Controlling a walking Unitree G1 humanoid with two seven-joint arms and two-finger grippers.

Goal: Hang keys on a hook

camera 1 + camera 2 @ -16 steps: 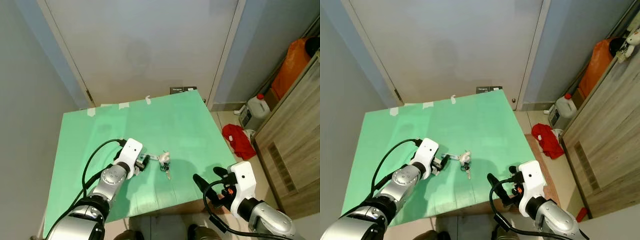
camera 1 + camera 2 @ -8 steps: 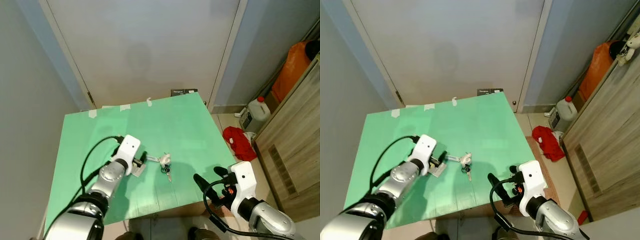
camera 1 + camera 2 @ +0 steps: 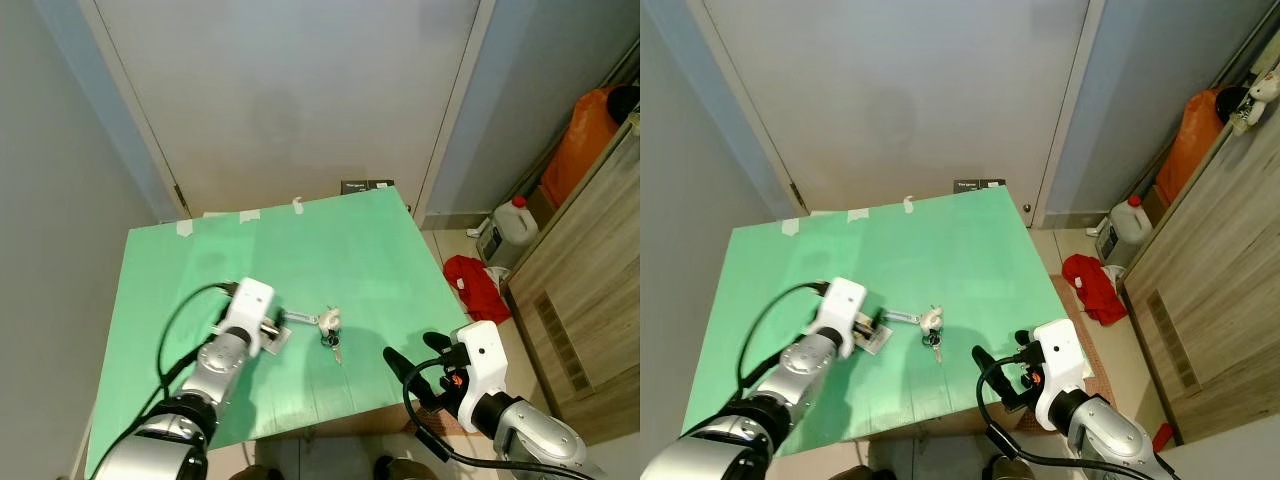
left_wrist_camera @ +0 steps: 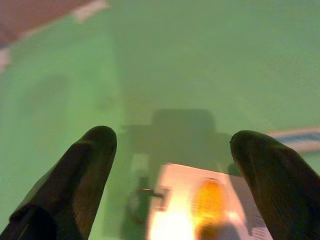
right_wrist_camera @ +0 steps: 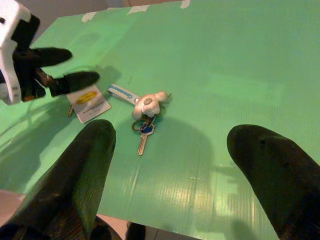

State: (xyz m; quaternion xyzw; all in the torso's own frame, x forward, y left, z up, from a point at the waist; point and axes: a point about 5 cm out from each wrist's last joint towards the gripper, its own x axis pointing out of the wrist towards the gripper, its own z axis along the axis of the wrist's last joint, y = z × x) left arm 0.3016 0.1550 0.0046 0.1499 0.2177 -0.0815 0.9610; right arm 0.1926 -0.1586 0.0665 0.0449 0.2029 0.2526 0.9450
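On green table (image 3: pixel 380 250) | keys (image 3: pixel 330 330) beside left claw (image 3: pixel 277 330) (spread, over tag (image 5: pixel 90 102))

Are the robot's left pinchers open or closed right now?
Open. The left tool has its two black fingers spread apart over the white tag, with green table showing between them.

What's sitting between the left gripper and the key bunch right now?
In the right wrist view, a white card tag with a yellow oval lies under the open left gripper. From there a white-blue strap runs across the green table to the keys.
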